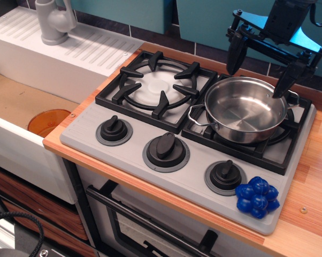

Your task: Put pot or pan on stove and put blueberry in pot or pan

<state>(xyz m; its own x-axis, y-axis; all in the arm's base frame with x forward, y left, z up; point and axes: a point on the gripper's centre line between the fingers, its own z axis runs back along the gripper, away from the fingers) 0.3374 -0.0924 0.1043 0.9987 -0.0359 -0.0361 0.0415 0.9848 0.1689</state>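
Note:
The shiny steel pot (241, 110) sits upright on the right burner grate of the grey stove (150, 128). It is empty. My gripper (260, 68) hangs above the pot's far rim, wide open and empty, with one black finger (235, 53) to the left and the other (285, 79) to the right. The blue blueberry cluster (257, 197) lies on the stove's front right corner, just right of the right knob, well in front of the gripper.
The left burner grate (155, 85) is bare. Three black knobs (165, 145) line the stove's front. An orange disc (47, 122) lies in the sink at left. A grey faucet (54, 21) stands at the back left. A wooden counter (311, 193) lies at right.

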